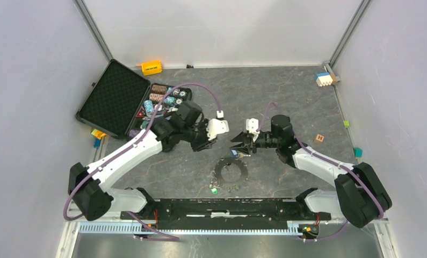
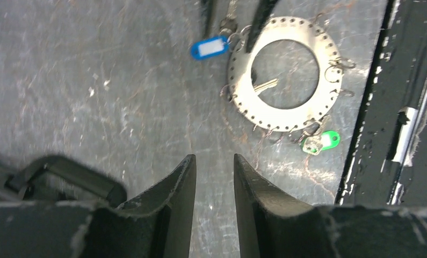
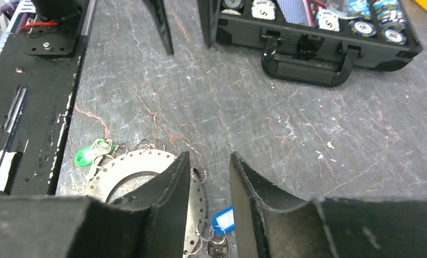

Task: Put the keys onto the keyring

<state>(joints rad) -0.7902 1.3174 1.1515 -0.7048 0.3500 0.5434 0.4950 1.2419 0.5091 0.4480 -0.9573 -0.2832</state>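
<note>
Top view: keyring flat between both arms. Blue key at keyring far rim, green key at near rim. Right gripper above far rim. Left gripper just beyond keyring, leftward

Left wrist: left gripper jaws narrowly parted, empty, short of keyring. Bare metal key lies inside keyring hole, attachment cannot tell

Right wrist: right gripper jaws narrowly parted, empty, over keyring rim beside blue key

Judged step: blue and green keys appear hooked on rim, both grippers free. Next: pinch bare metal key and thread it onto keyring rim, which calls for fine alignment
</note>
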